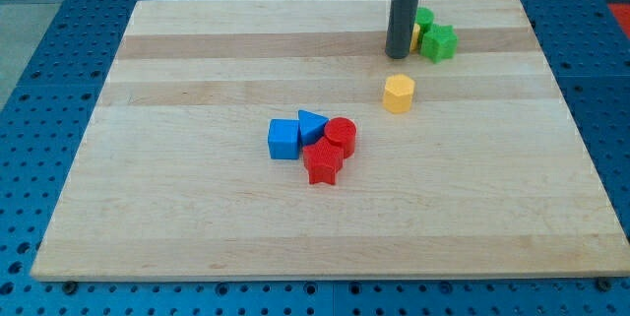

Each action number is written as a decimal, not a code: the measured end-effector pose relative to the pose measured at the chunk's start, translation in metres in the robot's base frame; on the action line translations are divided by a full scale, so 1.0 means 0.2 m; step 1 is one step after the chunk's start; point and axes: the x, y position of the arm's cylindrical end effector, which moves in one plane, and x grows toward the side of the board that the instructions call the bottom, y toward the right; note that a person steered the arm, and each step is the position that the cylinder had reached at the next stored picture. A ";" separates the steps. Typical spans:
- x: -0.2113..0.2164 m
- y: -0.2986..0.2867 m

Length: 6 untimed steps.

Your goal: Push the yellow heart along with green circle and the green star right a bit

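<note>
a pale wooden worktop lies on a blue perforated bench, and the strip nearest the view's bottom holds no blocks.

going from near to far, a tight cluster comes first, a little toward seven o'clock of the board's middle: a red star in front, a blue cube at its ten o'clock, a blue triangle behind, and a red cylinder at the star's one o'clock. they touch or nearly touch, and the task does not name them.

farther on, toward one o'clock of the cluster, a yellow hexagon stands alone, apart from everything.

at the far edge sits the task's group. the green star is plain; just at its ten o'clock a green circle shows partly, and a sliver of the yellow heart peeps out between them and the rod. all three are packed together.

the arm carries no claw, so there is nothing to open or hold. it ends in a dark rod, and the tip rests at nine o'clock of the group, just beside or touching the heart. that placement likely suits a push toward three o'clock, with the heart driving the two green blocks.
</note>
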 end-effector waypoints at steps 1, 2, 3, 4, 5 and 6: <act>0.00 0.09; 0.00 0.08; 0.00 -0.19; 0.00 -0.40; -0.18 -0.28; -0.18 -0.13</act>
